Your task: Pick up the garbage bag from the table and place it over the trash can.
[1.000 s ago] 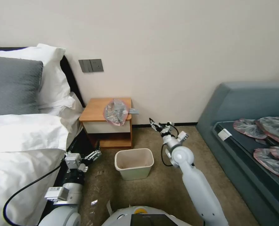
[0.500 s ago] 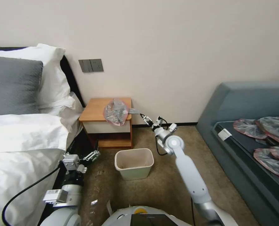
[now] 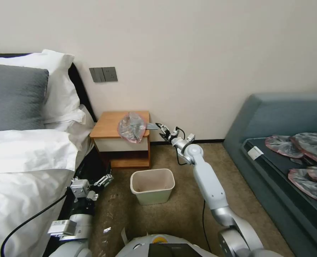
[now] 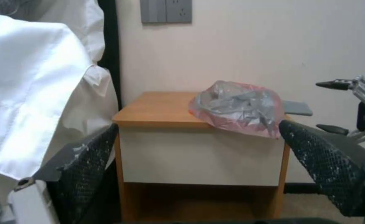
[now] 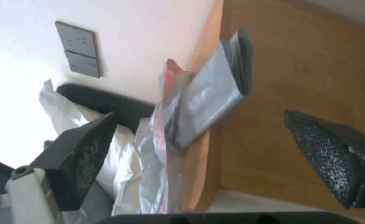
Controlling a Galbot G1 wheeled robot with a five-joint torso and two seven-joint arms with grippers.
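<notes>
**Right claw lined up on the bag's folded tail, not yet on it**

Garbage bag [image 3: 131, 127] lies on the table [image 3: 110, 125], heaped at the near right corner of the wood top, pinkish rim sagging over the front edge onto the white drawer front. A flat folded grey strip [image 3: 151, 126] pokes out of the heap toward 3 o'clock and overhangs the table's right edge.

Right gripper [image 3: 162, 129] sits just beside that strip's free end, at table-top height, fingers spread, nothing between them. Seen from it, the bag lies toward 9 o'clock in the head view. In the right wrist view the strip [image 5: 215, 102] slants across the gap between the two dark pads [image 5: 83, 158], its free end toward the upper right. So the strip's long axis is at an angle to the arm's own line of reach. Judgement: a short advance along that line would put the strip between the pads; the jaws appear to straddle its thickness.

Left gripper [image 3: 103, 179] hangs low by the bed [image 3: 26, 157], at 7 o'clock from the table and well apart from the bag, fingers also spread and empty. Right arm is plainly the nearer.

Trash can [image 3: 152, 186] stands on the carpet at 5 o'clock from the table, open, unlined.
</notes>
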